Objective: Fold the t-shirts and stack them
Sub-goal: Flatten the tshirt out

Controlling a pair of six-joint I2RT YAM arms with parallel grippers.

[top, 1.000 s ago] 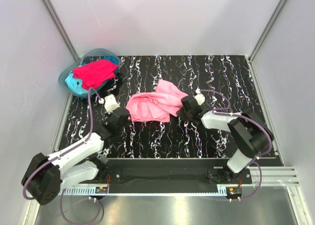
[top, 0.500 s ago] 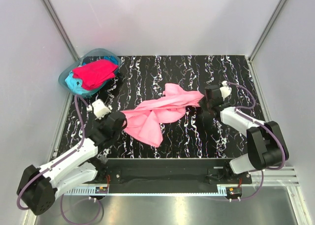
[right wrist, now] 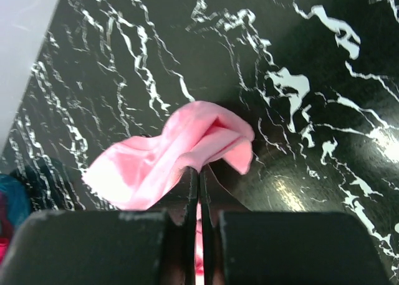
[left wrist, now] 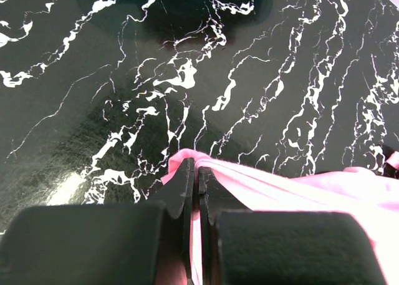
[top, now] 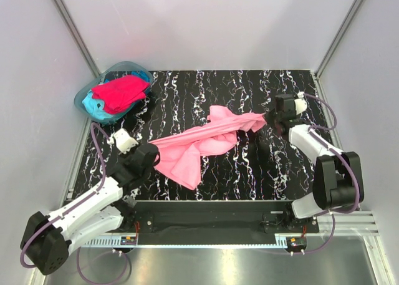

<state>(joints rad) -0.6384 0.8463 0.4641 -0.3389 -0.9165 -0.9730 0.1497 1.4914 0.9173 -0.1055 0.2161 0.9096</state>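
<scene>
Overhead view: high, near edge, whole table (top: 249, 173). Wrist views: close, tilted downward; all three share the pink t-shirt (top: 193, 149).

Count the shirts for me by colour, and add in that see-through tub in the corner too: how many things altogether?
Light pink soft cloth t-shirt: 1
Crimson red soft cloth t-shirt: 1
Turquoise soft cloth t-shirt: 1
Translucent blue-green plastic tub: 1
Total: 4 things, 3 of them t-shirts

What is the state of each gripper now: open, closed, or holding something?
The left gripper is closed, holding one end of the pink t-shirt.
The right gripper is closed, holding the other end of the pink t-shirt.
</scene>
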